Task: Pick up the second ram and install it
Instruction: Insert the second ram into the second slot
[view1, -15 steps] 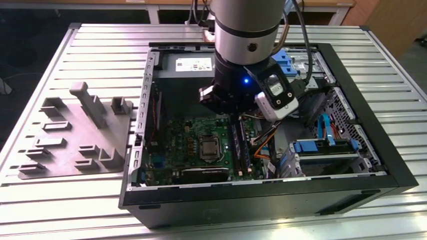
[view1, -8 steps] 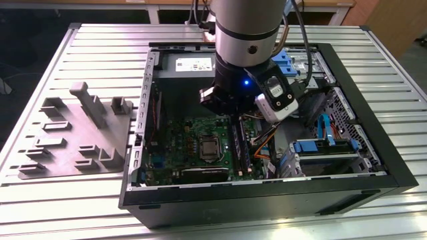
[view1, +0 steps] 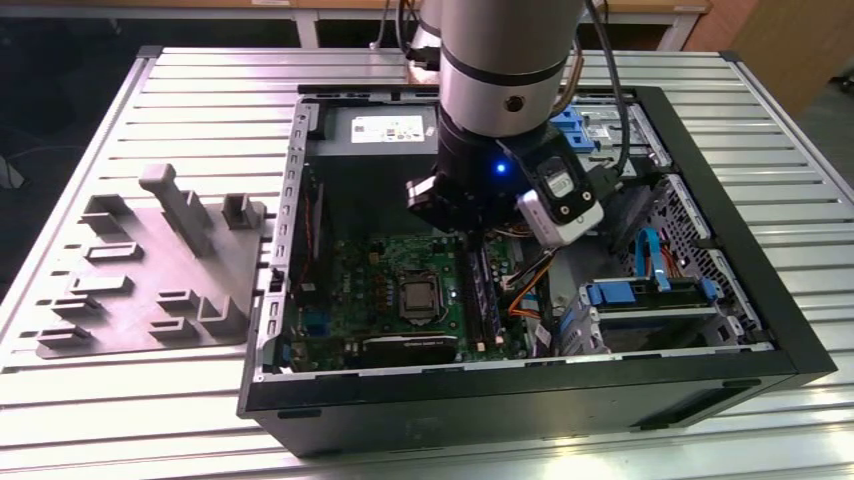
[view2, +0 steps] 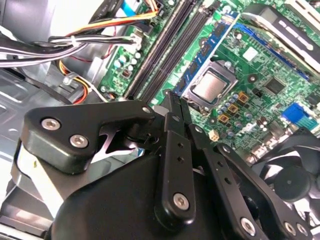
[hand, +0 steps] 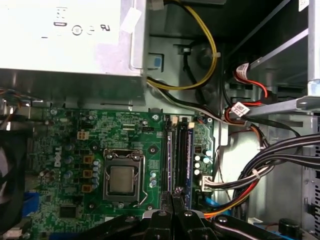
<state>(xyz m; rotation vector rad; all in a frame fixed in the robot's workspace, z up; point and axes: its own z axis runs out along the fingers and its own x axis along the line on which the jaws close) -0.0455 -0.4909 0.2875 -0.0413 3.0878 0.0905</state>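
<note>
**A:** What is the gripper (view2: 176, 100) doing?

**B:** Its fingers (view2: 172, 147) are pressed close together, with the tips right at the near end of the two slots (hand: 170, 155). In the exterior view it hangs mid-frame inside the case (view1: 534, 405), low over the board (view1: 360, 280).

**A:** Is it pinching anything?

**B:** I cannot tell. The gap at the tips is too narrow and dark to show whether a thin stick sits in it.

**A:** So where is the ram?

**B:** In the first wrist view, a dark blue-green strip runs along the slot nearer the cables (hand: 270, 162), straight ahead of the tips. I take that for the ram (hand: 187, 160), in or just over its slot. I cannot tell whether it is seated.

**A:** And further out?

**B:** The CPU (hand: 121, 180) lies on the other side of the slots. A grey tray (view1: 134, 300) lies on the table (view1: 107, 420) at the exterior view's left, well apart from the arm.

**A:** How far along is the task?

**B:** My judgement is that the pick-up is done and the stick is at the slots. The install itself looks unfinished, since the gripper is at the slot and I cannot see that the stick is latched.
</note>
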